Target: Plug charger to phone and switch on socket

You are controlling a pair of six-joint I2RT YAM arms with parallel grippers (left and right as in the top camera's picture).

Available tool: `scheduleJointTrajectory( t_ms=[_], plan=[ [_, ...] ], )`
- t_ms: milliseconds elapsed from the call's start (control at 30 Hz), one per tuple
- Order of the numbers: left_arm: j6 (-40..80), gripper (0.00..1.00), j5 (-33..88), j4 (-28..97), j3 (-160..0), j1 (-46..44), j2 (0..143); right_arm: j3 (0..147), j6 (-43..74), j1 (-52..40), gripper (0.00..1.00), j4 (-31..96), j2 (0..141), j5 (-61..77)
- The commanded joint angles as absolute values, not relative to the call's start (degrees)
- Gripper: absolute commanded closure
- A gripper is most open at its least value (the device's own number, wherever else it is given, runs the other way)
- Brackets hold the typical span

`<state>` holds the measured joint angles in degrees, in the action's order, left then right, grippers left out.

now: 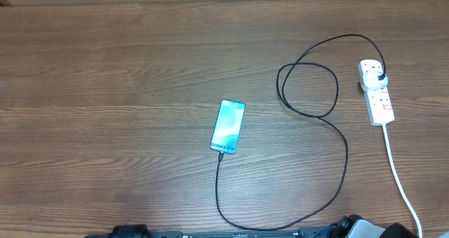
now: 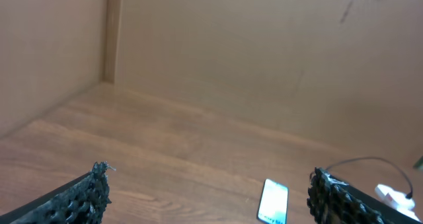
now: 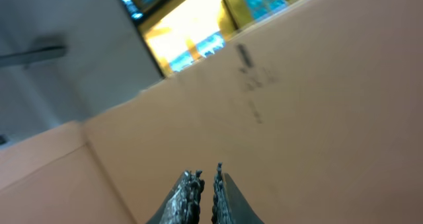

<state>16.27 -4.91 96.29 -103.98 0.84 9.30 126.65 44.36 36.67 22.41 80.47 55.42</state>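
Observation:
The phone (image 1: 228,127) lies mid-table with its screen lit; it also shows in the left wrist view (image 2: 273,201). The black charger cable (image 1: 330,189) runs from the phone's bottom edge, loops along the front and curls up to its white plug (image 1: 379,77), seated in the white power strip (image 1: 377,93) at the right. A corner of the strip shows in the left wrist view (image 2: 394,196). My left gripper (image 2: 208,194) is open and empty, well back from the phone. My right gripper (image 3: 205,184) is shut on nothing and points at a cardboard wall.
The strip's white cord (image 1: 400,178) runs to the front right edge. Brown cardboard walls (image 2: 264,52) stand behind and beside the wooden table (image 1: 105,90). Both arm bases sit at the front edge (image 1: 365,229).

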Motion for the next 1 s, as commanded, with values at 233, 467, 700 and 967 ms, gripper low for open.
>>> scheduleJointTrajectory(
  t_ms=[233, 467, 700, 967],
  plan=[
    [15.40, 0.00, -4.45, 96.79, -103.98, 0.73, 0.23, 126.85, 66.61, 36.71, 0.89, -8.21, 80.51, 57.28],
    [15.40, 0.00, -4.45, 96.79, -105.12, 0.80, 0.30, 126.82, 76.09, 36.71, 0.83, -27.73, 79.44, 58.30],
    [15.40, 0.00, -4.45, 96.77, -105.12, 0.78, 0.30, 125.21, 73.38, 35.51, 0.85, -12.93, 75.09, 68.10],
    [15.40, 0.00, -4.45, 96.77, -105.12, 0.78, 0.32, 119.92, 40.69, 18.92, 0.73, 19.46, 67.07, 68.97]
  ],
)
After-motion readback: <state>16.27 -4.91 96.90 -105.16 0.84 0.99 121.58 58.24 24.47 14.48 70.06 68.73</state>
